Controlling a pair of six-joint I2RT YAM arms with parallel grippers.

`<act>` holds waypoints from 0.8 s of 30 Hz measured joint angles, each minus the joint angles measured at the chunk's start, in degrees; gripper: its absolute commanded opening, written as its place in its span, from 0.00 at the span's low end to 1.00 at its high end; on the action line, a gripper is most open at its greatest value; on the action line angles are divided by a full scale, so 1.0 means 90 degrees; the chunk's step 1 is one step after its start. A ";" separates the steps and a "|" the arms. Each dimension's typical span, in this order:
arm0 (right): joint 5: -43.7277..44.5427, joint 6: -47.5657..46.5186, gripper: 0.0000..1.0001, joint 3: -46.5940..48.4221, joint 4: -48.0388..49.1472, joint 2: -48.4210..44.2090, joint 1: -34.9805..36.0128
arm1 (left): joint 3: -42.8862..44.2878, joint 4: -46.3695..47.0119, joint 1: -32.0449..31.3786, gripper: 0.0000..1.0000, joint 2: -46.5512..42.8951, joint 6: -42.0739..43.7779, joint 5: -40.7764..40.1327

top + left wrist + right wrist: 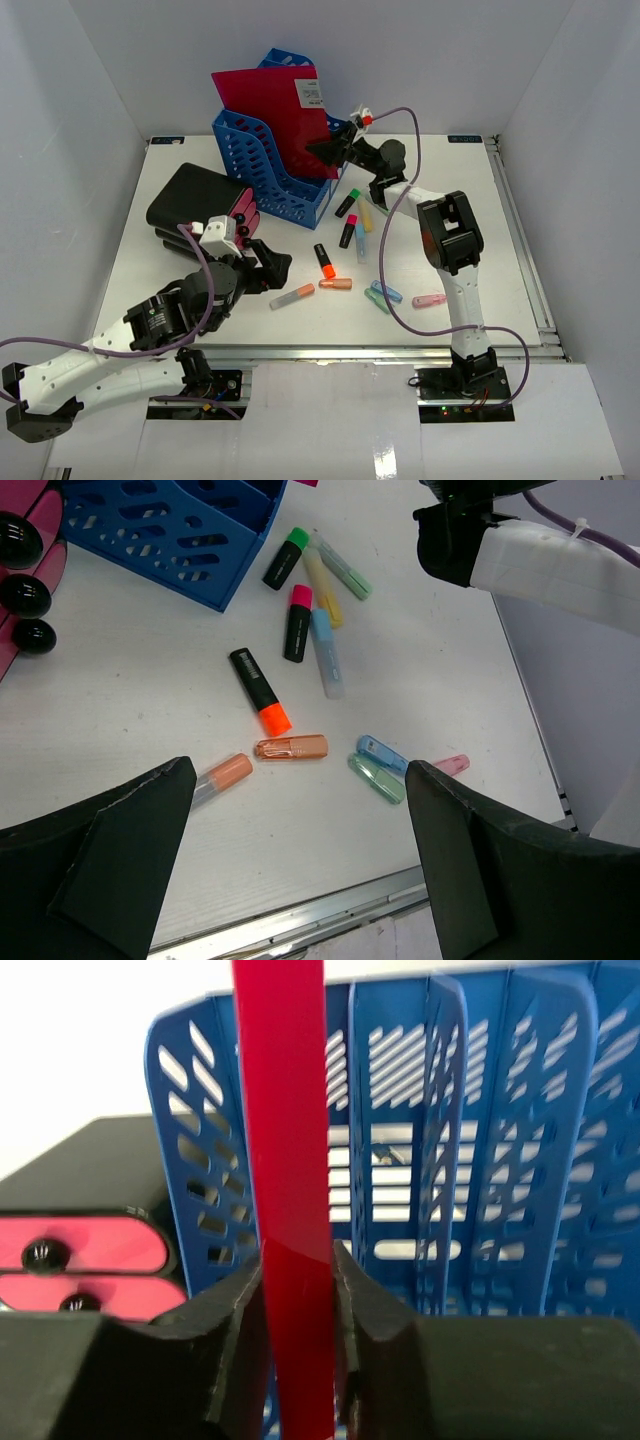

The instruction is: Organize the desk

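The white desk carries several scattered highlighters in its middle. My right gripper is partly open around the edge of a red folder, which stands upright in the blue file rack. In the right wrist view the folder is between my fingers, with the rack behind it. My left gripper is open and empty, raised over the desk's front part, with the highlighters just beyond its fingertips.
A black drawer unit with pink fronts sits left of the rack and also shows in the right wrist view. A metal rail runs along the front edge. White walls enclose three sides. The right arm's purple cable loops over the highlighters.
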 measured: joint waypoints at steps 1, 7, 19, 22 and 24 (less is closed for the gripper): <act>-0.0023 -0.0003 0.38 -0.0100 0.0022 -0.0007 0.0000 | -0.0006 0.0009 0.0000 0.98 0.0007 0.0001 0.0014; -0.0169 -0.0118 0.50 -0.0653 0.0046 -0.0215 -0.0003 | -0.0069 0.0150 0.0000 0.98 -0.0067 -0.0009 0.0109; -0.0330 -0.1005 0.72 -0.0315 -0.0953 -0.1062 -0.0032 | -0.0197 0.0242 0.0000 0.98 -0.0115 -0.0020 0.0286; -0.0408 -0.1362 0.72 0.0244 -0.1803 -0.1063 -0.0032 | -0.0197 0.0319 0.0000 0.97 -0.0115 -0.0016 0.0333; -0.0449 -0.1628 0.70 0.0620 -0.2330 -0.1063 -0.0031 | -0.0198 0.0360 0.0000 0.98 -0.0115 -0.0015 0.0369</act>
